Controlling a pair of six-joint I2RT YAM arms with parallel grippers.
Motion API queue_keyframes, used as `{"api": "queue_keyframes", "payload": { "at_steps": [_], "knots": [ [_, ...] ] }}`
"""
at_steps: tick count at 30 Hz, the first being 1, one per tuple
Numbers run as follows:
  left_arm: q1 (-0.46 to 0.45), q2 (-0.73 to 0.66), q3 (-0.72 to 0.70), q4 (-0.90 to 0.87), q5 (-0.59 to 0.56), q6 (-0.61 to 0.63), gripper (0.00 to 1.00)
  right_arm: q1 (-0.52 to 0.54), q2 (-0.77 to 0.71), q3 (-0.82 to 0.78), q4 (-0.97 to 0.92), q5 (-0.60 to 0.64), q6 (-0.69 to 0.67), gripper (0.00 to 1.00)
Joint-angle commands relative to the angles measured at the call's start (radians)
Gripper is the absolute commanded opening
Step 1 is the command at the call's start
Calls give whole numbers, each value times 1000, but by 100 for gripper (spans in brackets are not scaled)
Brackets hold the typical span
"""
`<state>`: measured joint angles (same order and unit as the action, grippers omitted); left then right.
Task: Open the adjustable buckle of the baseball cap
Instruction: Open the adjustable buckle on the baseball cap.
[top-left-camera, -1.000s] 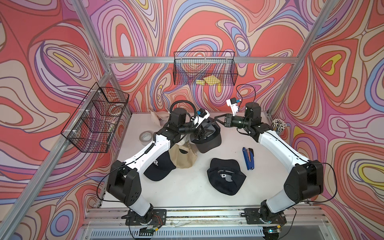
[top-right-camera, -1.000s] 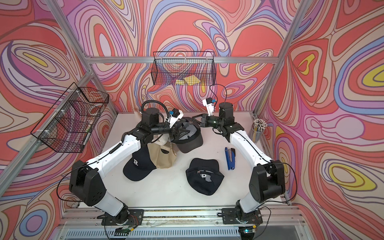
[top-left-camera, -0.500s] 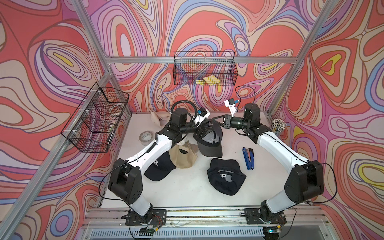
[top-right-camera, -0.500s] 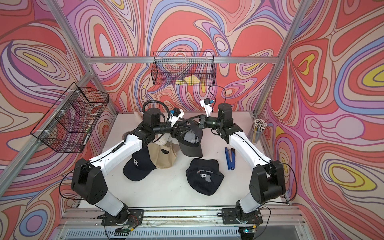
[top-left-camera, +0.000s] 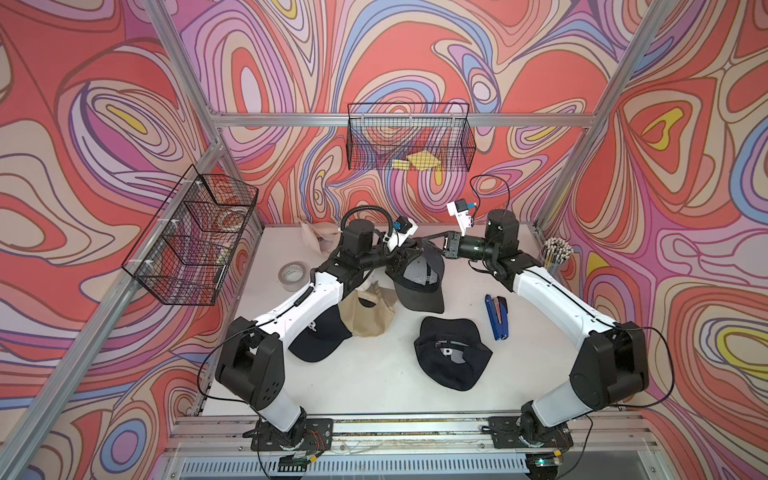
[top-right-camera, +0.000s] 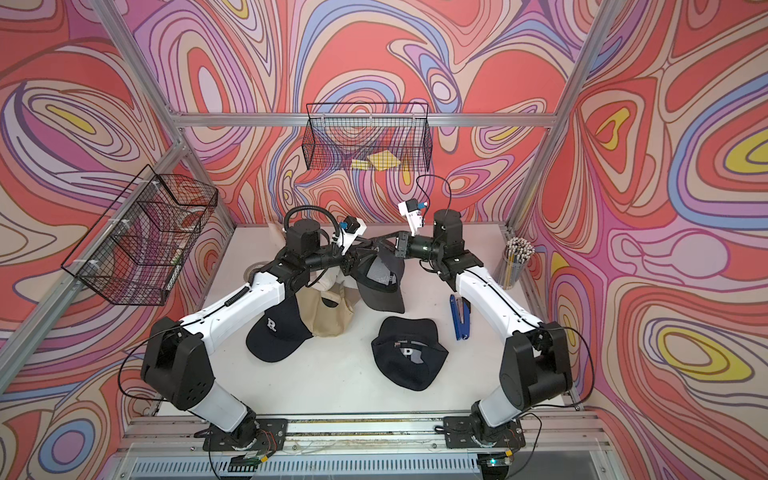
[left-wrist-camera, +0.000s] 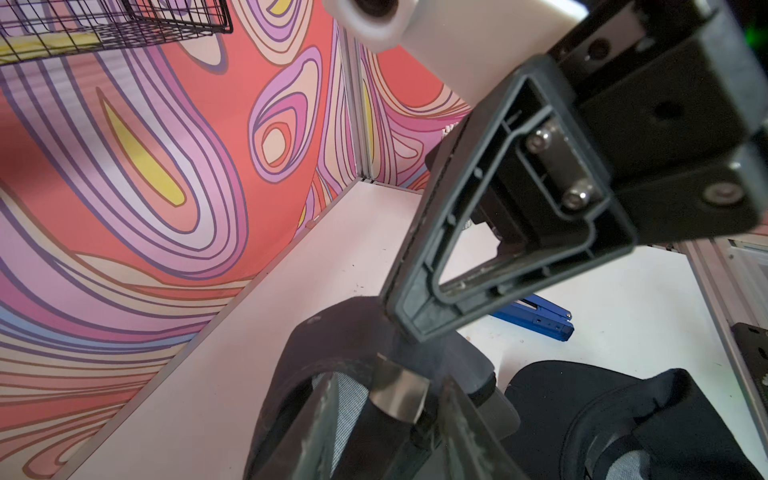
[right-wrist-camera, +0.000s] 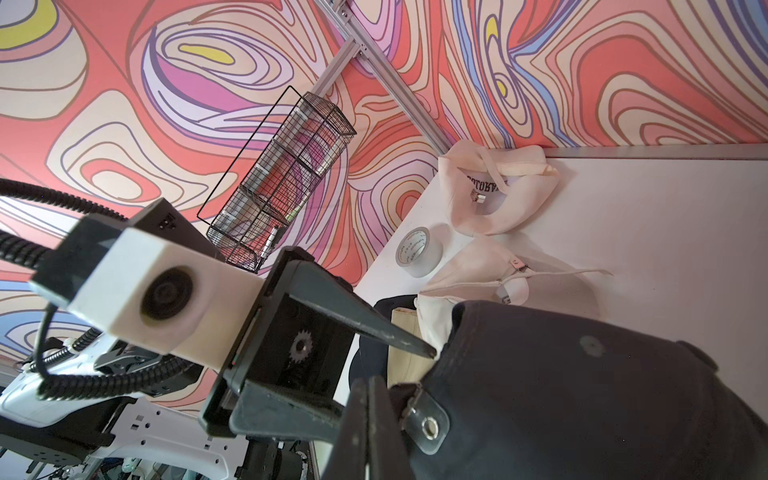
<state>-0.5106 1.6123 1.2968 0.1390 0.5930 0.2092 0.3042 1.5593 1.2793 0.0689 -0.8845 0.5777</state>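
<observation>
A dark grey baseball cap (top-left-camera: 419, 278) (top-right-camera: 380, 282) hangs brim-down above the table, between my two arms. My right gripper (top-left-camera: 429, 245) (right-wrist-camera: 370, 386) is shut on the cap's back band, right beside a metal tab with an eyelet (right-wrist-camera: 428, 424). My left gripper (top-left-camera: 409, 252) (left-wrist-camera: 390, 384) is open. Its fingers (left-wrist-camera: 320, 419) stand on either side of the back strap and its silver buckle (left-wrist-camera: 399, 392). White mesh lining shows between one finger and the strap. In the left wrist view, the right gripper (left-wrist-camera: 409, 328) presses into the cap's crown just beyond the buckle.
On the table lie a navy cap with an R (top-left-camera: 318, 336), a tan cap (top-left-camera: 368, 316), a second navy cap (top-left-camera: 451, 357), a blue stapler (top-left-camera: 496, 318), a tape roll (top-left-camera: 293, 274) and a cream cap (top-left-camera: 316, 235). A pencil cup (top-left-camera: 557, 253) stands far right. Wire baskets (top-left-camera: 409, 141) (top-left-camera: 191, 241) hang on the walls.
The cap has turned a little, and its brim still hangs down toward the front. My left jaws have narrowed around the strap and buckle. The right grip is unchanged.
</observation>
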Motion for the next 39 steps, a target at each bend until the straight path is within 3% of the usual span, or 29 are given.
{"api": "queue_keyframes", "payload": {
  "at_steps": [1,6,16,18,20,21,23,30,39],
  "knots": [
    [-7,-12,-9,47,8,13,40,9,-17,-10,53,15,33,0],
    [-20,-2,-7,64,-40,13,40,15,-11,-27,92,20,65,0],
    [-35,9,-18,106,-191,5,26,15,-24,-44,104,49,88,0],
    [-36,13,-16,100,-185,8,30,13,-28,-46,104,63,89,0],
    [-36,11,-24,96,-170,6,46,14,-32,-46,102,88,92,0],
    [-35,9,-33,98,-168,1,61,15,-34,-45,100,103,94,0],
    [-35,-3,-51,99,-171,-21,72,15,-32,-39,82,136,93,0],
    [-36,-73,-153,110,-191,-40,70,15,-11,-26,65,163,93,0],
    [-35,-73,-132,74,-298,39,60,15,-27,-38,69,156,100,0]
  ]
}}
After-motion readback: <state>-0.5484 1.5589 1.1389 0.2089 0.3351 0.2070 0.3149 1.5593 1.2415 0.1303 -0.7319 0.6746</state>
